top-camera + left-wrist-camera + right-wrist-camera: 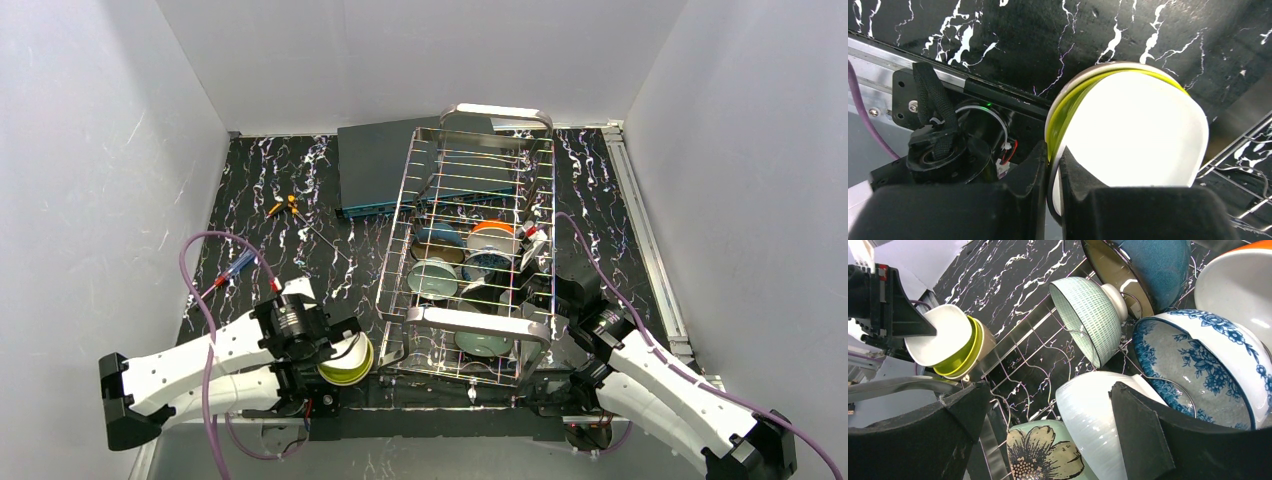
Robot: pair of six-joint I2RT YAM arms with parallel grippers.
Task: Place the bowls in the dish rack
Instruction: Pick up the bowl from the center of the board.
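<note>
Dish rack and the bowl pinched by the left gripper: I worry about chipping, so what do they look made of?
Dish rack: bare polished steel wire, judging by its mirror-like glints. Bowl: probably glazed ceramic, glossy white and nested in a lime one, though melamine can't be excluded.

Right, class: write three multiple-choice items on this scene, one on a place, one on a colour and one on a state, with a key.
1. Where is the white bowl that the left hand grips?
A inside the dish rack
B outside it, off its near left corner
C beyond its far end

2. What colour is the outside of the white-lined bowl on the rack's right side?
A purple
B orange
C black

3. How does the right hand stand?
A shut on a bowl
B shut on the rack's handle
C open

Key:
1 B: the top view shows it left of the rack's near handle.
2 B: its orange wall shows among the wires.
3 C: its fingers are spread wide in the wrist view.
</note>
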